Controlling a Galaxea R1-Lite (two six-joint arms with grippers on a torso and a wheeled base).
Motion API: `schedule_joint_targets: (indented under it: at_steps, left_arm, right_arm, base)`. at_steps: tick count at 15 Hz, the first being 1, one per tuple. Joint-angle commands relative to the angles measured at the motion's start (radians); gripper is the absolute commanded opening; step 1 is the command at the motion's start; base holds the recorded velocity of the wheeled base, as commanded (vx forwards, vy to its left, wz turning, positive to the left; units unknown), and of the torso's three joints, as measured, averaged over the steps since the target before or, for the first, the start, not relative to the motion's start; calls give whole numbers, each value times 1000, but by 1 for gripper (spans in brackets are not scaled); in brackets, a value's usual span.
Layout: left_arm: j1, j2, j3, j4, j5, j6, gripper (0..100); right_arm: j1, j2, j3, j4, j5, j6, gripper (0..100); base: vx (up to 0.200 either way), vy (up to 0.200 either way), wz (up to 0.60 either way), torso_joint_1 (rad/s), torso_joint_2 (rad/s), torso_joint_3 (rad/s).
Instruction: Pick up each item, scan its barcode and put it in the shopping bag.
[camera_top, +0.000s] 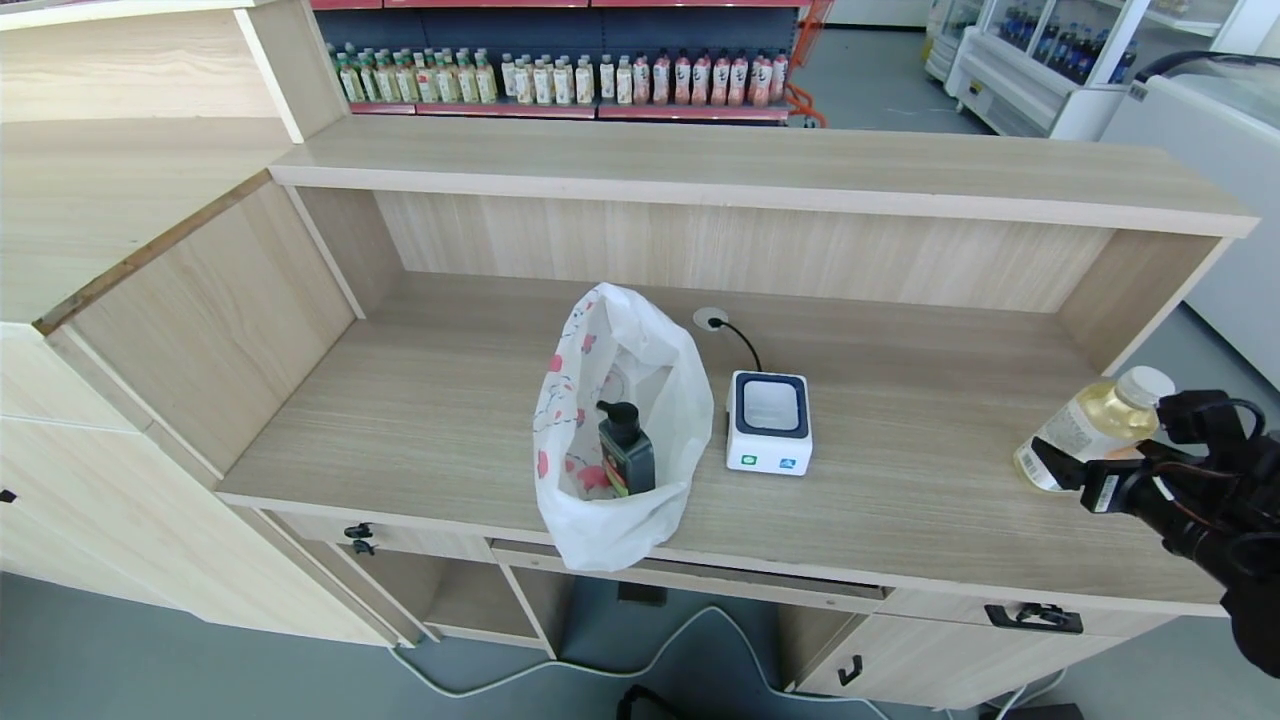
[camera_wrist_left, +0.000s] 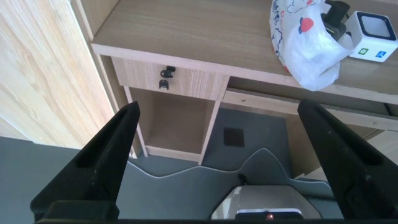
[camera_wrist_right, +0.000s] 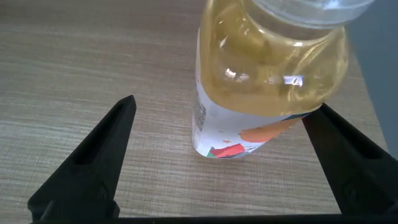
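A clear bottle of yellow liquid (camera_top: 1085, 425) with a white cap stands near the right end of the wooden counter (camera_top: 900, 500). My right gripper (camera_top: 1075, 470) is open around its lower half. In the right wrist view the bottle (camera_wrist_right: 261, 81) sits between the spread fingers of the right gripper (camera_wrist_right: 221, 109), closer to one of them. The white shopping bag (camera_top: 610, 400) with red flowers stands open mid-counter, with a dark pump bottle (camera_top: 625, 450) inside. The white scanner (camera_top: 768, 420) sits just right of the bag. My left gripper (camera_wrist_left: 219, 109) hangs open and empty below the counter's front left, with the bag (camera_wrist_left: 305, 43) beyond it.
A black cable (camera_top: 740, 340) runs from the scanner to a hole at the back. A raised shelf and side walls enclose the counter on three sides. Under the front edge are drawers with a key (camera_wrist_left: 165, 78) and an open cubby (camera_wrist_left: 174, 121). The bottle stands close to the counter's right end.
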Motion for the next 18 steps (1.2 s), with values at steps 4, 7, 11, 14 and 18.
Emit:
schedule_joint_targets:
  at_steps: [4,7,11,14,18]
  left_arm:
    - [0,0,0,0,0,0,100]
    - [0,0,0,0,0,0,100]
    - [0,0,0,0,0,0,100]
    - [0,0,0,0,0,0,100]
    - [0,0,0,0,0,0,100]
  right_arm:
    - [25,111,-96,-1,-2,-32,100]
    - [23,134,-159,-1,-3,-46,100]
    - [28,177,-225,-1,0,-43,100]
    - [29,193,-251,-1,1,-46,100]
    - [22,200,-254,-1,0,-90,0]
  base:
    - [0,0,0,0,0,0]
    - [0,0,0,0,0,0]
    - [0,0,0,0,0,0]
    - [0,0,0,0,0,0]
    - [0,0,0,0,0,0]
